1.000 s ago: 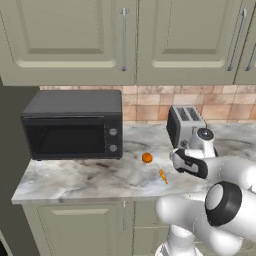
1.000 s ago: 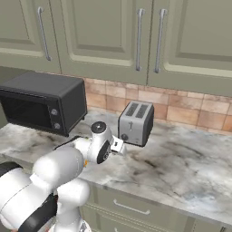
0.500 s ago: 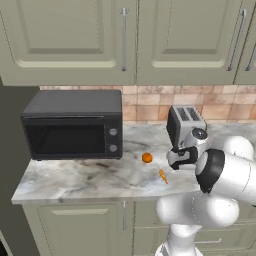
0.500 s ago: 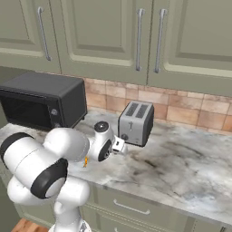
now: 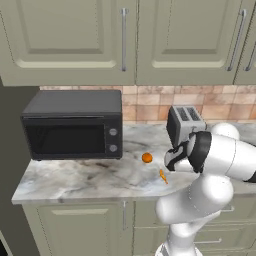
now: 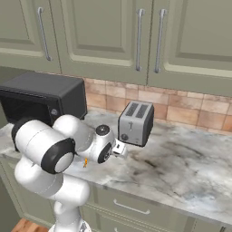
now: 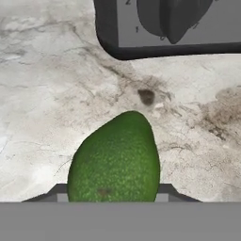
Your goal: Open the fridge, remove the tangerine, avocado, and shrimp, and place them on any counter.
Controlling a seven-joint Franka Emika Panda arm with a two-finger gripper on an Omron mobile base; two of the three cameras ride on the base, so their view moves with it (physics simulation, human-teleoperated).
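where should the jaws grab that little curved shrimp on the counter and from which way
Take the shrimp across the narrow middle of its curve, coming straight down from above. It lies flat on the counter, thin and low, so a side approach would likely scrape the stone. The tangerine sits apart from it, so there seems room to descend.

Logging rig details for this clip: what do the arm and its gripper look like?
The arm is glossy white with rounded, bulbous segments and dark bands at the joints. The gripper is a small white-and-dark block at the wrist. No cables are visible.
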